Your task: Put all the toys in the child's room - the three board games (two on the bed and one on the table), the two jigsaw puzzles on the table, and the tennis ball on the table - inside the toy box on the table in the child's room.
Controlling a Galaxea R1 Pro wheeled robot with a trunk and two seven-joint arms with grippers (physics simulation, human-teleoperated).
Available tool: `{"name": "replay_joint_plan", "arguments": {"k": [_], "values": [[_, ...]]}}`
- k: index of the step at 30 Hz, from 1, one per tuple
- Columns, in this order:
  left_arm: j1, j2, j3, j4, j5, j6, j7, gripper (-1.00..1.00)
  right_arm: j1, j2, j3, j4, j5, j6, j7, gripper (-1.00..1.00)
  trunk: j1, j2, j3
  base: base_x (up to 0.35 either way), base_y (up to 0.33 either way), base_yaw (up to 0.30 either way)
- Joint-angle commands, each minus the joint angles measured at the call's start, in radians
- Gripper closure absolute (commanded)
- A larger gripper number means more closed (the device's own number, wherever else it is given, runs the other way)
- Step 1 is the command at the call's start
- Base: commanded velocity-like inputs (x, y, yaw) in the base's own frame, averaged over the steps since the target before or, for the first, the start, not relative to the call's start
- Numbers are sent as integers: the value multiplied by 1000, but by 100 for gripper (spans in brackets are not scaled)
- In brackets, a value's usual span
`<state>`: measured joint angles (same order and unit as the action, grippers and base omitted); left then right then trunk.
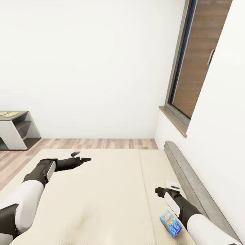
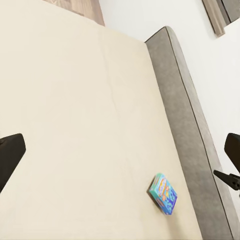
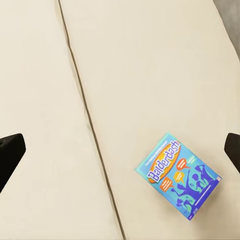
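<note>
Board game (image 1: 170,223) lies flat on my bed (image 1: 112,190) beside my right forearm, the whole box in view, right gripper (image 1: 162,191) spread wide above it, left gripper (image 1: 85,159) stretched forward farther out, jaws likewise apart, over bare mattress.

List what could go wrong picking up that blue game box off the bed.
The board game lies flat on the soft bed, so the right gripper fingers may press into the bedding instead of getting under its edges. It also sits close to the grey headboard, which could crowd the right arm.
</note>
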<state>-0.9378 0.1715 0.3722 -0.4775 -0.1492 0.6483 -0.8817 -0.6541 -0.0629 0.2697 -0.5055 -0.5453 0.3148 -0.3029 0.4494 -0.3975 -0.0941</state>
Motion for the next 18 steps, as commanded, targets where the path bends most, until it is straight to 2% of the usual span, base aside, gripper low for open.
{"name": "replay_joint_plan", "arguments": {"k": [1, 18], "values": [[-2, -1, 8, -1, -10, 7, -8, -100, -1, -2, 9, -2, -8, 4, -9, -100, 1, -2, -4, 0, 0, 0], [-1, -4, 8, -1, -12, 7, -8, -100, -1, -2, 9, -2, -7, 5, -9, -100, 1, -2, -32, 0, 0, 0]]}}
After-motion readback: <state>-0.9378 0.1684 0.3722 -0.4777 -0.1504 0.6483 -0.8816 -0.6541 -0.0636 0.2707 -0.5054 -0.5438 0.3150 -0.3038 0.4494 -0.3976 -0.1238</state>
